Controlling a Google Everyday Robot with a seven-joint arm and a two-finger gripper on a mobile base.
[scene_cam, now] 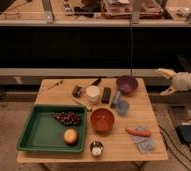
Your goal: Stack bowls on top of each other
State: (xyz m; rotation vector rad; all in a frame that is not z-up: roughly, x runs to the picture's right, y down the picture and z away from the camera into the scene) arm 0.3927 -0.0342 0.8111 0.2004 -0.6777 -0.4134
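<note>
Green tray point(29, 131), with grapes point(67, 118), is resting at the left of the tabletop point(54, 97). Orange bowl point(102, 120) is being flanked: tin point(96, 148) in front, white cup point(93, 93) behind. Blue cup point(122, 107) and black bar point(106, 95) are lying between it and the purple bowl point(126, 84), far right. Pincer point(161, 82) is being held spread wide, holding nothing, beyond the right edge.

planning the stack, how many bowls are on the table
2. A dark purple bowl sits at the far right corner of the table; an orange bowl sits near the middle, right of the green tray. None seem hidden. The gripper hangs open beyond the table's right edge.
</note>
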